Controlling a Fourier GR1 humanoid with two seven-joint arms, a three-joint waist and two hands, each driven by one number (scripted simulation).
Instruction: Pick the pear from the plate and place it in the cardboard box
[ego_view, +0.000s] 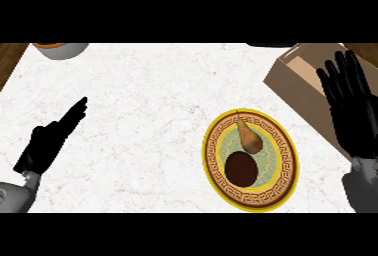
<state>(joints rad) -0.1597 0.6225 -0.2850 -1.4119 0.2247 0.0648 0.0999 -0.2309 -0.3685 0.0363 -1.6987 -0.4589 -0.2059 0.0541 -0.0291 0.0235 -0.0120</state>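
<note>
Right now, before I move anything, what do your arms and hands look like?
The left hand and right hand are black, with slim fingers and a thumb. The left forearm and right forearm are grey. No cables or sleeves show.

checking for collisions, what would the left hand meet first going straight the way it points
Probably nothing: the left hand points diagonally toward the far edge across bare marble counter, passing right of the bowl in the far left corner.

Brown-gold pear (249, 136) on a yellow plate (283, 150) — orange key-pattern band, green centre.
</note>
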